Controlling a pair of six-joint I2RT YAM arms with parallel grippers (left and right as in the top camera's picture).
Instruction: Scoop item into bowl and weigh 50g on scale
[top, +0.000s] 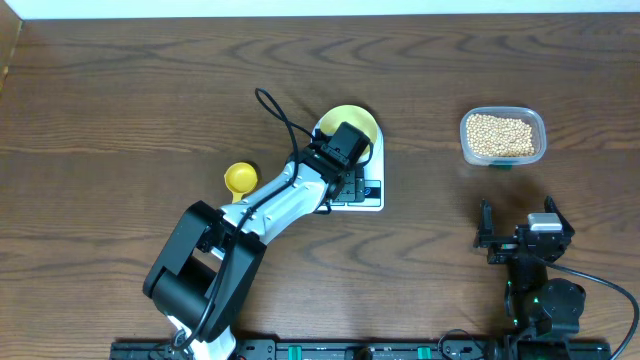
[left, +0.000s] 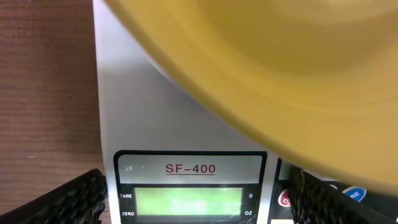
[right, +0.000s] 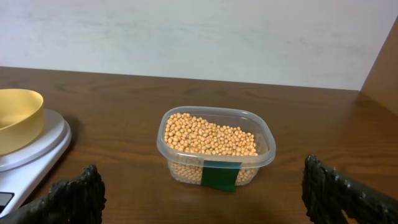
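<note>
The pale yellow bowl (top: 356, 121) stands on the white scale (top: 372, 202) at mid-table. My left gripper (top: 340, 162) hovers open over the scale's front. In the left wrist view the bowl (left: 280, 68) fills the top right, the scale (left: 143, 112) shows its lit display, and the fingers (left: 71, 202) flank that display with nothing between them. The tan beans (top: 500, 133) fill a clear tub (right: 214, 149) at the right. My right gripper (top: 518, 224) rests open on the near side of the tub, apart from it. The right wrist view has the beans (right: 208, 135), bowl (right: 15, 118) and scale (right: 40, 146).
A bright yellow scoop (top: 239, 178) lies on the wood left of the scale, beside my left arm. A green label (right: 221, 175) marks the tub's front. A pale wall runs along the table's far edge.
</note>
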